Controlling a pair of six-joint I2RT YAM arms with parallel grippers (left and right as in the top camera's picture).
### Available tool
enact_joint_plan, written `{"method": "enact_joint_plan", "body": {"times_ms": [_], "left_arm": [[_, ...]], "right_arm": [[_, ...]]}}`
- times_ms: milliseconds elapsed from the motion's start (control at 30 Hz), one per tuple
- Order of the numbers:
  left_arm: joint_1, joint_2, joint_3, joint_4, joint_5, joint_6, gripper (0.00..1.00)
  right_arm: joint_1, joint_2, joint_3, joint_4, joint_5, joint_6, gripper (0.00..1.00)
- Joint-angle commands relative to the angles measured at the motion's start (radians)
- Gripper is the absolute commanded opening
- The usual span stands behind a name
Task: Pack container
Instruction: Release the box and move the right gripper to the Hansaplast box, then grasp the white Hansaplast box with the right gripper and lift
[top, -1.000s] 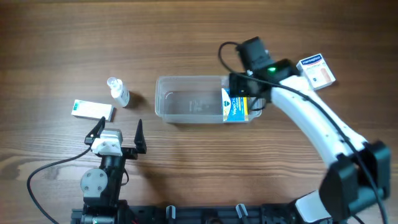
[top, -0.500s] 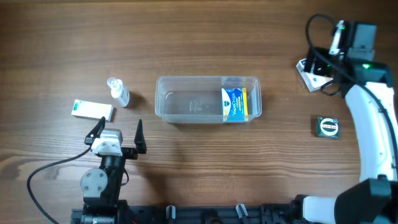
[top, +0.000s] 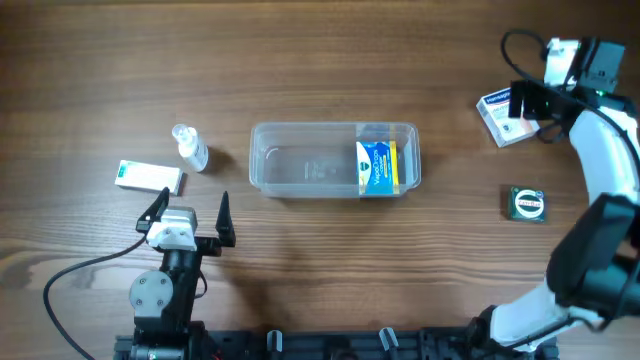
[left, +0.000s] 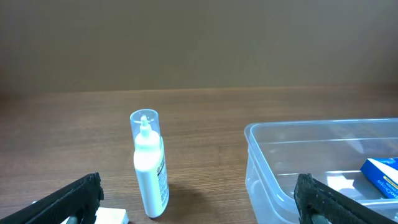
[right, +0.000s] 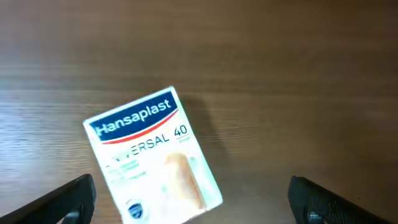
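The clear plastic container (top: 300, 165) sits mid-table with a blue and yellow box (top: 377, 167) inside its right end; it also shows in the left wrist view (left: 323, 162). My right gripper (top: 530, 100) is open, hovering over a white Hansaplast plaster box (top: 500, 116) at the far right; the box (right: 152, 158) lies between its spread fingers. My left gripper (top: 190, 212) is open and empty near the front left, facing a small white bottle (top: 190, 147) that also shows in the left wrist view (left: 149, 165).
A white and green box (top: 149, 177) lies left of the bottle. A small square dark box (top: 526, 203) lies at the right, in front of the plaster box.
My right arm left the blue and yellow box in the container and swung to the far right, over the plaster box. The left arm has not moved.
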Motion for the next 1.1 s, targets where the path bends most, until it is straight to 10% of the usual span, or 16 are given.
{"method": "enact_joint_plan", "body": {"times_ms": [0,433,1067], "left_arm": [[-0.005,-0.007,-0.008,0.002,0.011,0.022,1.0],[-0.005,-0.007,-0.008,0.002,0.011,0.022,1.0],[-0.005,-0.007,-0.008,0.002,0.011,0.022,1.0]], "right_arm": [[-0.035,0.065,-0.001,0.029,-0.15,-0.014,1.0],[-0.071,0.155,-0.001,-0.007,-0.216,0.198,1.0],[-0.071,0.175,-0.001,-0.087,-0.312,0.138,0.95]]}}
